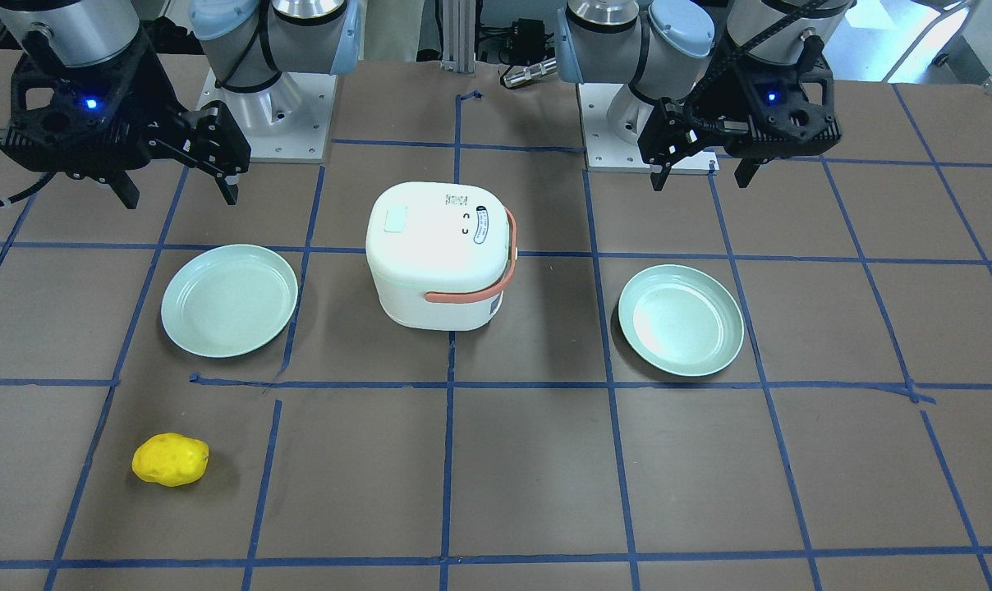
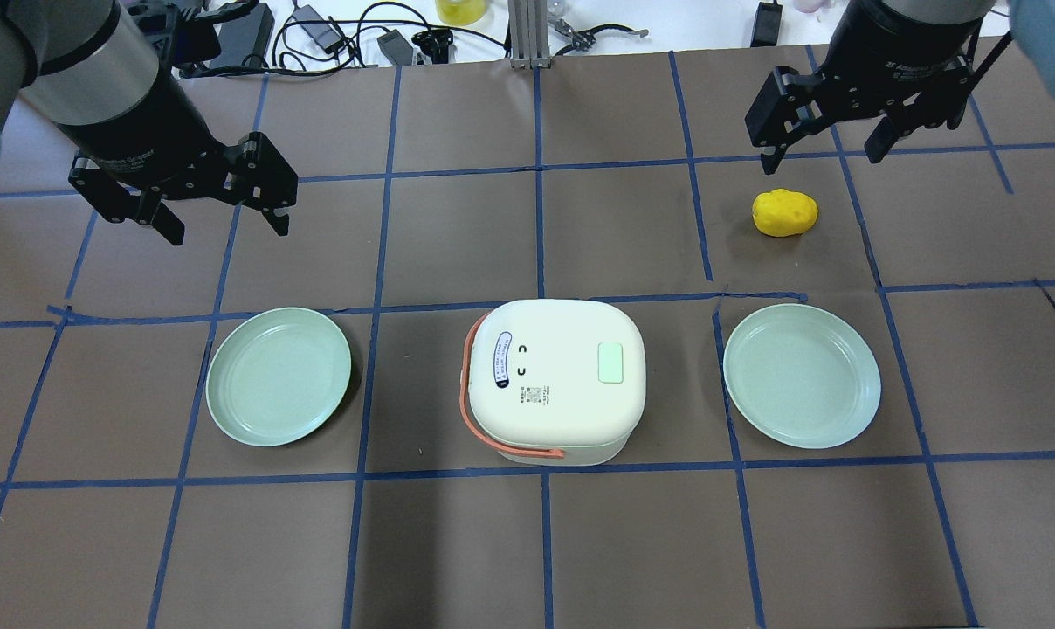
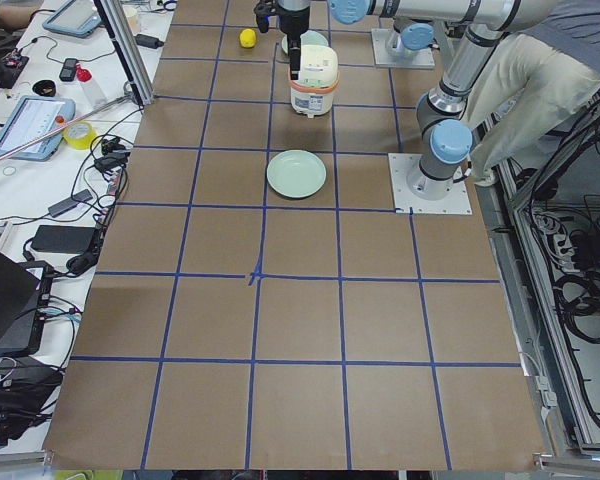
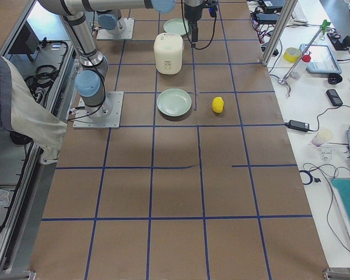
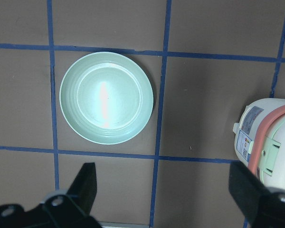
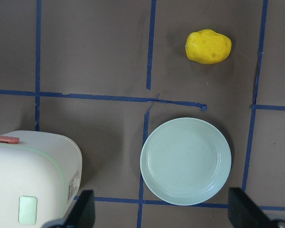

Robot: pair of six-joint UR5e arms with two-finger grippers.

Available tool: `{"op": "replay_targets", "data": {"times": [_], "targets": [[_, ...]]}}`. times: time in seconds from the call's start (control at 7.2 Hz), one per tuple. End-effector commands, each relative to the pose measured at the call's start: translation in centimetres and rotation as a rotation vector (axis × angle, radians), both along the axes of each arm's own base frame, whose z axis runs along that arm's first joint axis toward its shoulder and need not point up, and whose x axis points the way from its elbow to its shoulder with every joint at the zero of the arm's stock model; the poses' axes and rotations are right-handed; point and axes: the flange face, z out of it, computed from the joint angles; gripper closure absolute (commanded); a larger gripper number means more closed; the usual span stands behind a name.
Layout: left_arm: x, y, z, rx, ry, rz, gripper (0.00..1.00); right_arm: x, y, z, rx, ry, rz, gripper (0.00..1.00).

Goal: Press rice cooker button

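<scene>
The white rice cooker (image 2: pixel 558 376) with an orange handle stands at the table's middle, also in the front view (image 1: pixel 438 254). Its pale green square button (image 2: pixel 610 362) sits on the lid, toward the robot's right, and shows in the front view (image 1: pixel 397 221) and the right wrist view (image 6: pixel 27 209). My left gripper (image 2: pixel 229 229) hangs open and empty above the table. My right gripper (image 2: pixel 822 159) hangs open and empty on my side of the yellow object. Neither touches the cooker.
A pale green plate (image 2: pixel 279 376) lies left of the cooker and another (image 2: pixel 801 376) lies right of it. A yellow potato-like object (image 2: pixel 784 212) lies beyond the right plate. Cables and devices lie past the far table edge.
</scene>
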Motion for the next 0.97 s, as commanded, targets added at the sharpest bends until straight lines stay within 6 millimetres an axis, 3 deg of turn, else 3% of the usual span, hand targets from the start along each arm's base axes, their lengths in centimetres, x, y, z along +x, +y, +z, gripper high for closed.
{"op": "replay_targets", "data": {"times": [0.0, 0.14, 0.42, 0.56, 0.83], "targets": [[0.0, 0.0, 0.0, 0.0, 0.0, 0.0, 0.0, 0.0, 0.0, -0.1, 0.004, 0.001, -0.001, 0.0], [0.0, 0.0, 0.0, 0.0, 0.0, 0.0, 0.0, 0.0, 0.1, -0.3, 0.012, -0.001, -0.003, 0.29], [0.0, 0.0, 0.0, 0.0, 0.0, 0.0, 0.0, 1.6, 1.0, -1.8, 0.084, -0.072, 0.014, 0.69], [0.0, 0.0, 0.0, 0.0, 0.0, 0.0, 0.0, 3.1, 1.8, -3.0, 0.117, -0.072, 0.013, 0.84], [0.0, 0.0, 0.0, 0.0, 0.0, 0.002, 0.0, 8.9, 4.3, -6.3, 0.186, -0.048, -0.002, 0.93]]}}
